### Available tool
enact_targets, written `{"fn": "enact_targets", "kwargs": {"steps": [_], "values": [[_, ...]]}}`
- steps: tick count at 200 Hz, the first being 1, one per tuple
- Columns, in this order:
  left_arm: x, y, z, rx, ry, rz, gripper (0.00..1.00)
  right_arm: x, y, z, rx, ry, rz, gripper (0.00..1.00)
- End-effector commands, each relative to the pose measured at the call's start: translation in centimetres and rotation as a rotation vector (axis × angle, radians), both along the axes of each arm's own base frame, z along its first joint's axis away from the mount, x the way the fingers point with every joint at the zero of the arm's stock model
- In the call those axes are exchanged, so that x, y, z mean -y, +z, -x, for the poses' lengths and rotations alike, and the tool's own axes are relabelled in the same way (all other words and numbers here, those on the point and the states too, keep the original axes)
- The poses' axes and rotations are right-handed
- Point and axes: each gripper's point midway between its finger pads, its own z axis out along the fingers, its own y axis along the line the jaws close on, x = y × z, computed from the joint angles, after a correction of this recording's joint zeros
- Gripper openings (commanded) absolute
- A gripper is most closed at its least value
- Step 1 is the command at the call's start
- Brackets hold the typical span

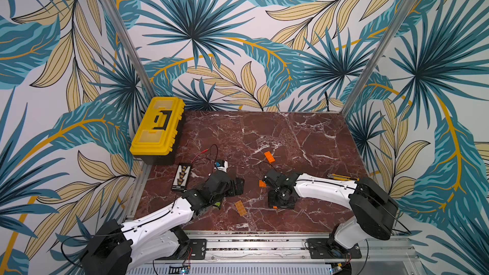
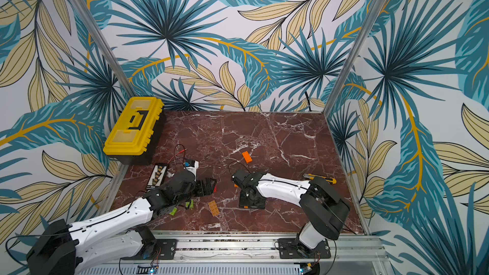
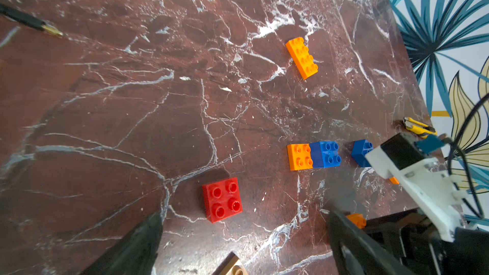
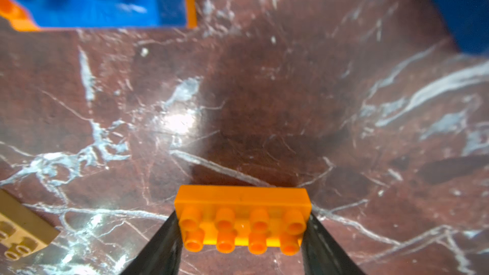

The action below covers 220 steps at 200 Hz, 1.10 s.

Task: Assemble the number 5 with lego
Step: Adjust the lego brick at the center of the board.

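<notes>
Lego bricks (image 1: 240, 208) lie across the front half of the marble tabletop (image 1: 304, 133). A yellow toolbox (image 1: 157, 125) sits in the far left corner, with a black connector board (image 1: 181, 177) just in front of it. Near the front left, lime-green bricks (image 2: 189, 204) show partly from under the left arm. The left gripper (image 3: 244, 216) is held well above the tabletop, its fingers (image 3: 137, 247) spread wide apart with nothing between them. A red square brick (image 3: 222, 199) lies flat just ahead of it, and a long tan brick (image 3: 234, 268) lies nearer the front edge. Around the middle of the tabletop a long orange brick (image 1: 270, 157) lies alone. To the right of the red one is an orange-and-blue stack (image 3: 325, 154), the blue pressed onto one end of the orange, and a lone blue brick (image 3: 361, 152) lies just beside it. The right gripper (image 4: 242, 234) points straight down, its fingers (image 4: 322, 250) clamped against the short ends of a held orange brick (image 4: 242, 199). A yellow utility knife (image 1: 341, 177) lies by the right edge.
</notes>
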Motion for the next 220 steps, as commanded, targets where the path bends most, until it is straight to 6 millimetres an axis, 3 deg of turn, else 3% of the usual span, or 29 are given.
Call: {"fn": "enact_targets", "kwargs": {"steps": [1, 58, 122, 154, 180, 220], "values": [[1.7, 2.1, -0.9, 0.028, -0.036, 0.051, 1.0, -0.3, -0.3, -0.2, -0.018, 0.087, 0.026, 0.6], [2.1, 2.1, -1.1, 0.023, -0.037, 0.055, 1.0, -0.5, -1.2, -1.2, -0.018, 0.069, 0.061, 0.62], [2.3, 2.2, -1.4, 0.028, -0.04, 0.056, 1.0, -0.4, 0.3, -1.8, 0.011, 0.072, 0.046, 0.89], [3.5, 2.9, -1.2, 0.037, -0.1, 0.082, 1.0, 1.1, 2.8, -3.4, 0.086, 0.045, 0.025, 0.87], [5.4, 3.7, -1.4, 0.033, -0.17, 0.119, 1.0, 3.1, 4.6, -5.7, 0.191, 0.031, -0.046, 0.73], [8.7, 3.6, -1.6, -0.024, -0.256, 0.174, 1.0, 6.8, 4.8, -8.8, 0.232, 0.07, -0.078, 0.7]]}}
